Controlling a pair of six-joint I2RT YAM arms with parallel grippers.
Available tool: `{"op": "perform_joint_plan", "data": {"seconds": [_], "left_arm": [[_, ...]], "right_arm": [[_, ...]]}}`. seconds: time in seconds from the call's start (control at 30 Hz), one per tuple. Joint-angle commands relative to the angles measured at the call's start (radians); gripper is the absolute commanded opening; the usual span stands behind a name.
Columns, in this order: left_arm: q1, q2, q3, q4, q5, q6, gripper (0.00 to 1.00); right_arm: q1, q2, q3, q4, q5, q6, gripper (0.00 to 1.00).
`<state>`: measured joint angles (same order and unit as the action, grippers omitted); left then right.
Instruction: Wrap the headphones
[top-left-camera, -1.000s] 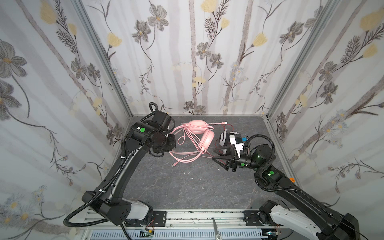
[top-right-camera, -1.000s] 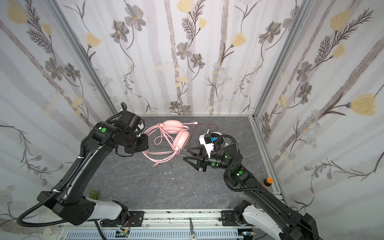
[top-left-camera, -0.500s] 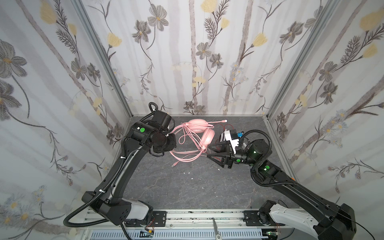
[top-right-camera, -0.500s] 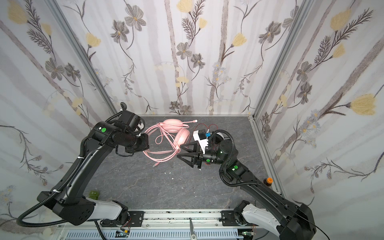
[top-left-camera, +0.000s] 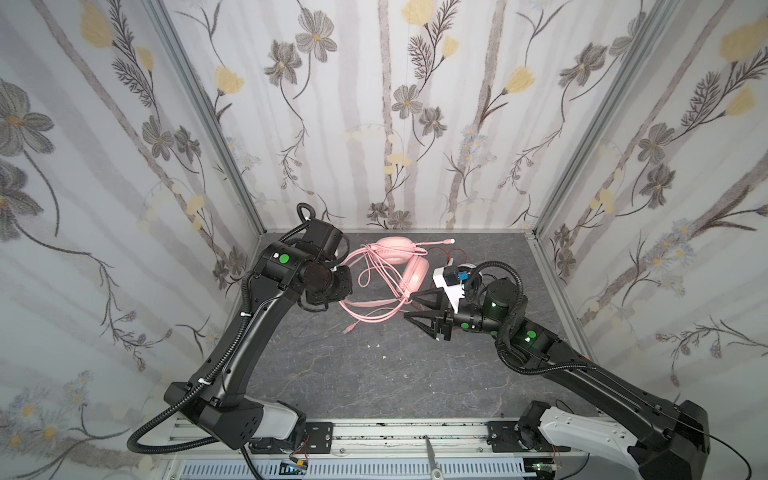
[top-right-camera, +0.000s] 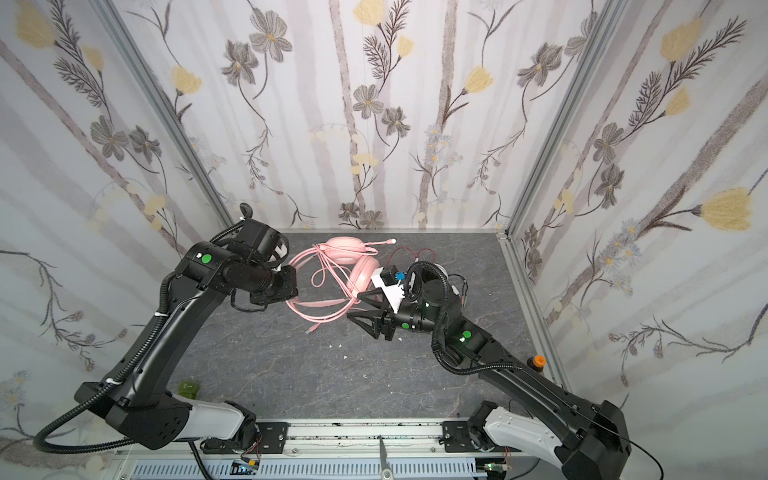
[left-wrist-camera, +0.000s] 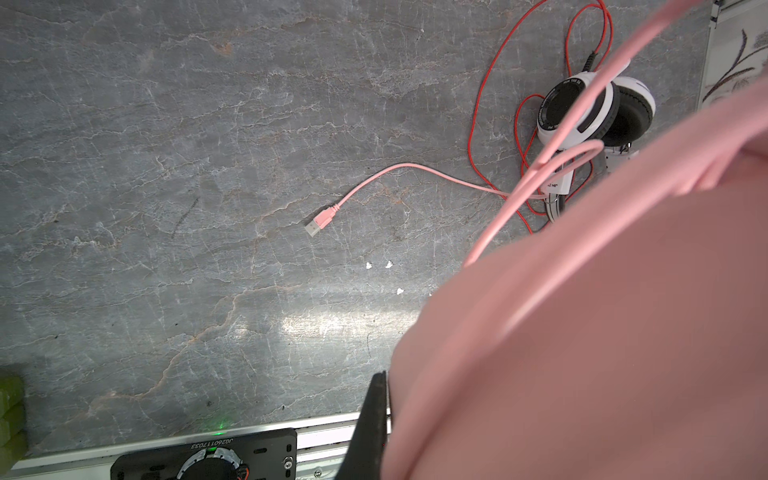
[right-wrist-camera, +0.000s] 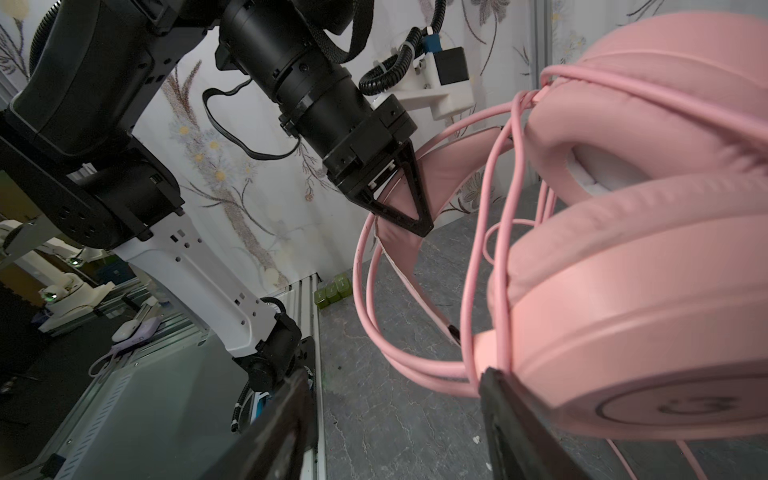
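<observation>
In both top views the pink headphones (top-left-camera: 415, 270) (top-right-camera: 361, 270) hang in the air over mid-floor with their pink cord looped round them. The cord's USB plug (top-left-camera: 348, 328) (left-wrist-camera: 319, 222) lies loose on the floor. My left gripper (top-left-camera: 345, 282) (right-wrist-camera: 409, 216) is shut on the pink headband, which fills much of the left wrist view. My right gripper (top-left-camera: 409, 307) (right-wrist-camera: 395, 376) stands open beside the lower pink earcup (right-wrist-camera: 644, 332), one finger next to the cord loops, nothing between the jaws. The white-and-black headphones (left-wrist-camera: 590, 108) with the red cord (top-left-camera: 449, 251) lie behind my right wrist.
Flowered walls close in the back and both sides. A metal rail (top-left-camera: 415, 432) runs along the front edge. A green block (top-right-camera: 189, 388) sits at the front left and an orange knob (top-right-camera: 539, 360) by the right wall. White crumbs (top-left-camera: 376, 345) dot the floor.
My right gripper has swung left from beside the white-and-black headphones to the pink earcup and cord loops, still open. The left gripper has kept its hold on the headband.
</observation>
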<state>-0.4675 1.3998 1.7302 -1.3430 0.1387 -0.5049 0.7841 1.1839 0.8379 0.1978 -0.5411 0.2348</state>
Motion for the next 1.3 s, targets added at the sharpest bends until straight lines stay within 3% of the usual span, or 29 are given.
{"op": "perform_joint_plan", "data": {"seconds": [0.0, 1.27], "left_arm": [[0.001, -0.004, 0.015, 0.024, 0.012, -0.004, 0.00], [0.004, 0.001, 0.011, 0.031, 0.027, -0.014, 0.00]], "right_arm": [[0.000, -0.029, -0.022, -0.015, 0.040, -0.038, 0.65], [0.037, 0.050, 0.047, 0.035, -0.005, -0.043, 0.63]]}}
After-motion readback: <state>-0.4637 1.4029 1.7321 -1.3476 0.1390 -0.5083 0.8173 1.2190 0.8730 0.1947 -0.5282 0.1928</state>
